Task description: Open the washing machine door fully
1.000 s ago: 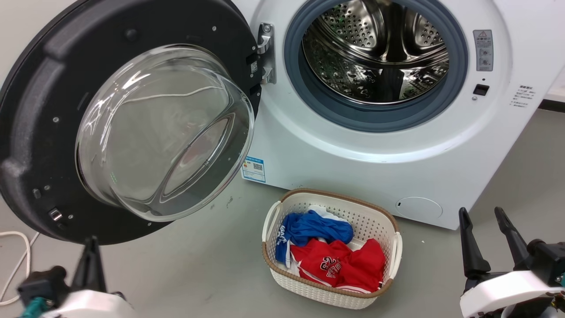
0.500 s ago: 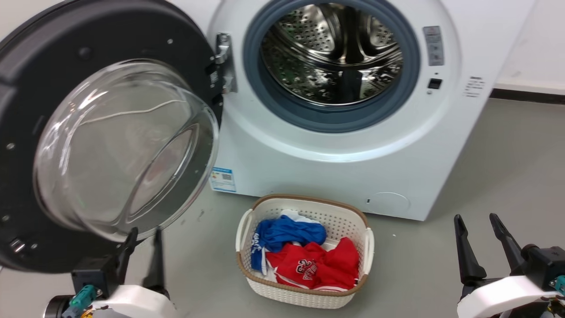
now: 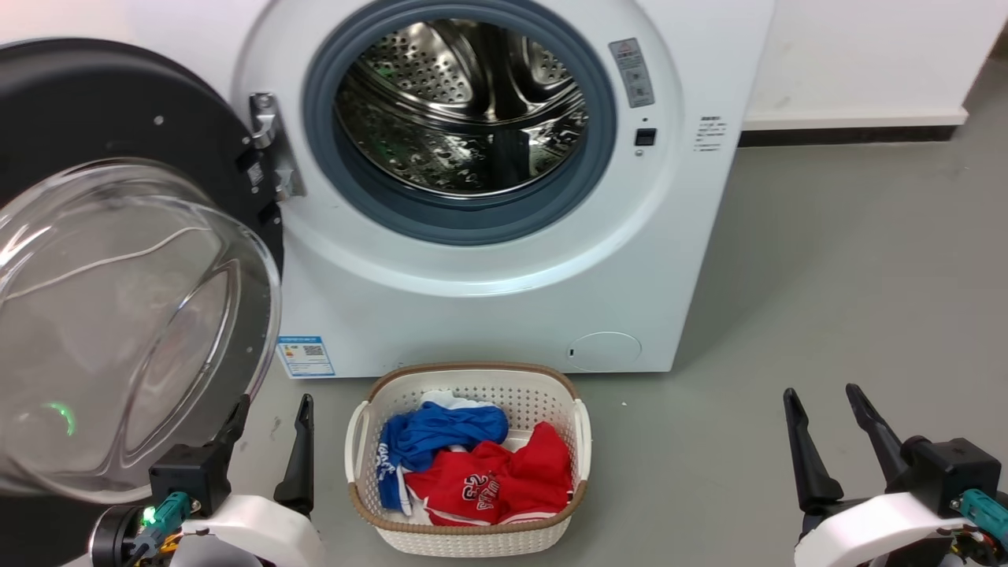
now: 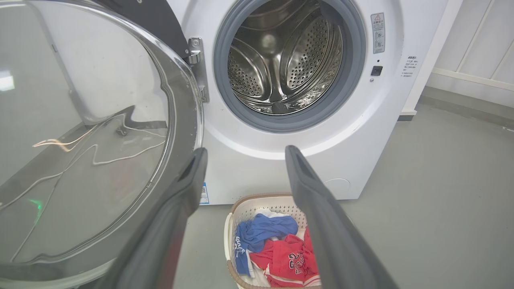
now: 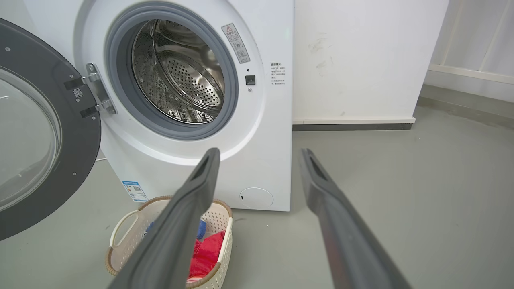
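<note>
The washing machine door stands swung wide to the left of the white washing machine, its black rim and bulging clear glass bowl facing out. The same washing machine door crowds the left of the left wrist view, and the washing machine door hangs off its hinge in the right wrist view. The steel drum is exposed. My left gripper is open, just below the bowl's lower right edge, holding nothing. My right gripper is open over bare floor at the lower right.
A white laundry basket with a brown rim sits on the grey floor in front of the machine, holding blue and red clothes. A white wall with a dark baseboard runs to the right of the machine. A white cable shows through the door glass.
The head camera has shifted, sliding machine, door and basket left and down in view. My left gripper has moved to the right and now shows both fingers open. The right gripper has shifted at the same height.
</note>
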Robot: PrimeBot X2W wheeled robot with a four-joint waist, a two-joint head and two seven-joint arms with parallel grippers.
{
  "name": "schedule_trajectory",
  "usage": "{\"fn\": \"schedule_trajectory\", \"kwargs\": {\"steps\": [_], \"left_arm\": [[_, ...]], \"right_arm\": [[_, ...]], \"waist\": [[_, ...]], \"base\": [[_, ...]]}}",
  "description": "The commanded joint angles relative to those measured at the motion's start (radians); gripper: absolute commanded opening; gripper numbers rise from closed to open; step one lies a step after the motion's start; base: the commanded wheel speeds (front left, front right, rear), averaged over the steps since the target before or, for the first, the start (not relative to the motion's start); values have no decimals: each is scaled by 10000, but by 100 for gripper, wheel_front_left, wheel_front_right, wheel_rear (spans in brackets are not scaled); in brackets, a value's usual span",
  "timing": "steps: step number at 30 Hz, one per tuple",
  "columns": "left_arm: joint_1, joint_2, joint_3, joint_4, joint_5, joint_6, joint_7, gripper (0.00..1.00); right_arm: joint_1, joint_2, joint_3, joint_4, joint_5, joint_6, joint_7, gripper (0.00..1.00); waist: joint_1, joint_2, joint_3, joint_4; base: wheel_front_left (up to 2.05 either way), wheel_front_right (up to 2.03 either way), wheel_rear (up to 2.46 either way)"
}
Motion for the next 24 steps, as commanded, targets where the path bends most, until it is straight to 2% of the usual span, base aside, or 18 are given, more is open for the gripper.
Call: {"fn": "schedule_trajectory", "kwargs": {"steps": [1,24], "left_arm": [[-126,-67,-30,81,-60,-51,-103,100],[-389,-213,-34,842,-226,-120,-776,100]], "right_arm": [[-4,10,58,35,-92,-3,21,100],[-255,10,333,95,-2,-3,-4,100]], "waist": [[0,0,-13,-192],[0,0,233,-302]], "base": [[0,0,0],[0,0,0]]}}
